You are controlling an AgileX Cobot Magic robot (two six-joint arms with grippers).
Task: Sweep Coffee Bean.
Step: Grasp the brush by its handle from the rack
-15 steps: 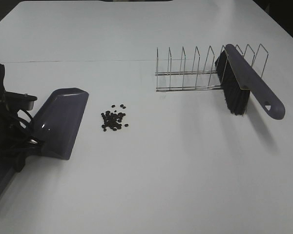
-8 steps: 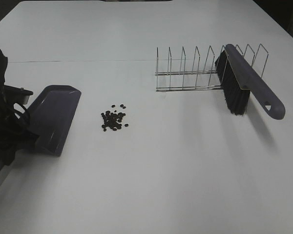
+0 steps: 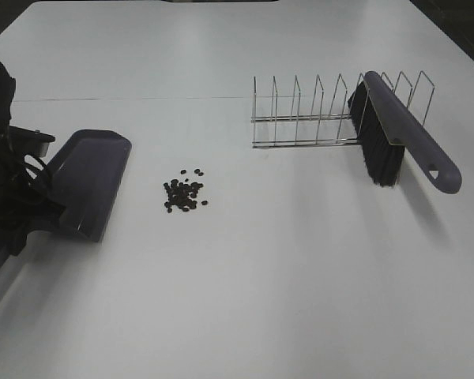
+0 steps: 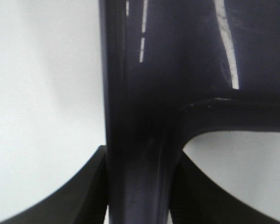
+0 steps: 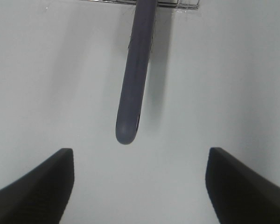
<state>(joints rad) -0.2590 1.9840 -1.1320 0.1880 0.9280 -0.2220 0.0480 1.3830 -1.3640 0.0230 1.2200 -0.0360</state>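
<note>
The coffee beans (image 3: 184, 193) lie in a small loose cluster on the white table. The purple dustpan (image 3: 88, 183) is just left of them, its open edge apart from the beans. My left gripper (image 3: 33, 215) is shut on the dustpan's handle (image 4: 136, 140), which sits between the two black fingers (image 4: 74, 198) in the left wrist view. The purple brush (image 3: 403, 126) with black bristles leans in the wire rack (image 3: 308, 114) at the right. Its handle (image 5: 136, 79) points towards my right gripper (image 5: 140, 196), which is open and empty, a short way off the handle's end.
The rack's thin wire loops stand upright behind the brush. The table's left edge is close to my left arm (image 3: 0, 158). A faint seam (image 3: 142, 99) crosses the table behind the dustpan.
My left gripper has pulled the dustpan to the left, away from the beans, and shifted it slightly farther back. The beans, the brush and the rack have not moved.
</note>
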